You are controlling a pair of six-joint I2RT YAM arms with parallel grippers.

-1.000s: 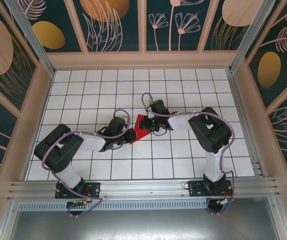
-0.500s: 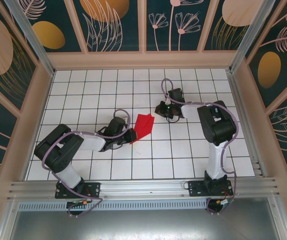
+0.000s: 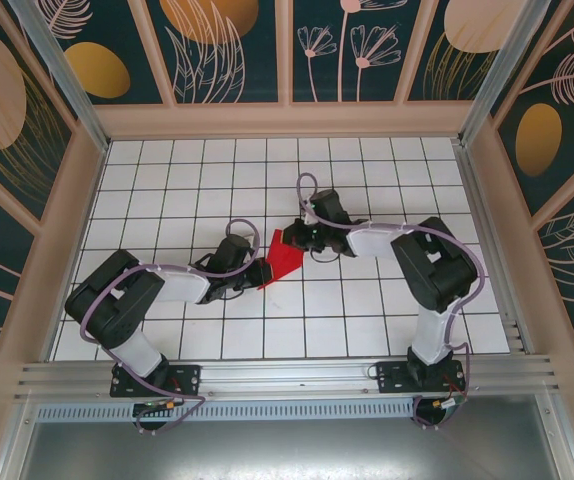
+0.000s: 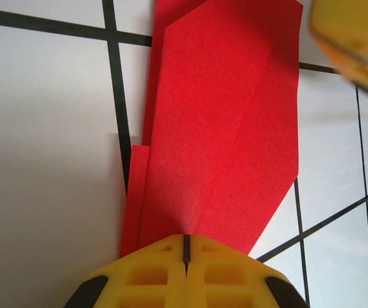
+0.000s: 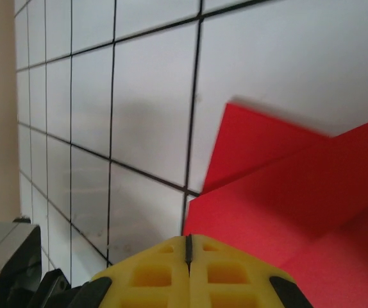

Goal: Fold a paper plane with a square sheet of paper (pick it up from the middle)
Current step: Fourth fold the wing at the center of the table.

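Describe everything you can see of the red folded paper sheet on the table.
The bright red matte paper sheet is partly folded into overlapping layers with creases, narrowing toward one end. It lies on the white gridded table. The shut left gripper meets that narrow end; the shut right gripper sits over the opposite edge.

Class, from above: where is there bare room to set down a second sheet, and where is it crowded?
Bare: the far tiles below the back wall; also the near tiles between the left arm and right arm. Crowded: the centre, where the left gripper and right gripper, both shut, meet at the red paper.
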